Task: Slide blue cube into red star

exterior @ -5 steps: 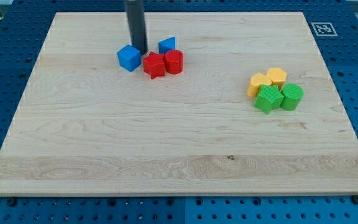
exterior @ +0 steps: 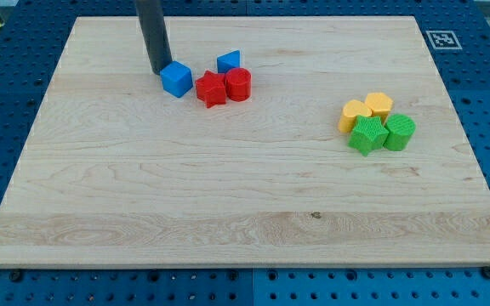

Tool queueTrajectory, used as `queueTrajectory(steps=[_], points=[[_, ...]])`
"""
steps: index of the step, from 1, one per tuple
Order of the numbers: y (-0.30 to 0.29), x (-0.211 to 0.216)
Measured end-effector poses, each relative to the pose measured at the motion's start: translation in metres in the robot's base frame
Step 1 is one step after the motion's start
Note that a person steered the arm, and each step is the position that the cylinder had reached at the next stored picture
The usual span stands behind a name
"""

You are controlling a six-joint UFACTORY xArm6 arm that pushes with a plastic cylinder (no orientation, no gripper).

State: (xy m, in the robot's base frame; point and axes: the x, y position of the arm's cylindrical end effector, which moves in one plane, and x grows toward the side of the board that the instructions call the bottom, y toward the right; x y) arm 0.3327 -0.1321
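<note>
My tip (exterior: 158, 71) is down on the surface (exterior: 228, 195) at the far left, just beside the blue cube (exterior: 177, 79) on its left side, touching it or a hair off, too close to call; there is no gripper on this rig, just the rod, so nothing is open, closed or held. The blue cube sits immediately left of the red star (exterior: 212, 88), the 2 look as good as touching, though the seam between them is too fine to be sure; the red cylinder (exterior: 238, 84) is pressed against the star's right, and a second, smaller blue block (exterior: 229, 61) sits just beyond them. Well apart on the right, 2 yellow blocks (exterior: 366, 109) and 2 green blocks (exterior: 382, 133) huddle in their own cluster, out of play. My read: this is the closing push, tip lined up behind the cube; the next move calls for a short, steady shove to the right and slightly nearer, through the cube's centre, so it seats flush on the star without spinning off or scattering the red pair.
</note>
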Motion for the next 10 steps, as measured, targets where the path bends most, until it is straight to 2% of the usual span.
queueTrajectory(steps=[10], points=[[0.018,0.017]])
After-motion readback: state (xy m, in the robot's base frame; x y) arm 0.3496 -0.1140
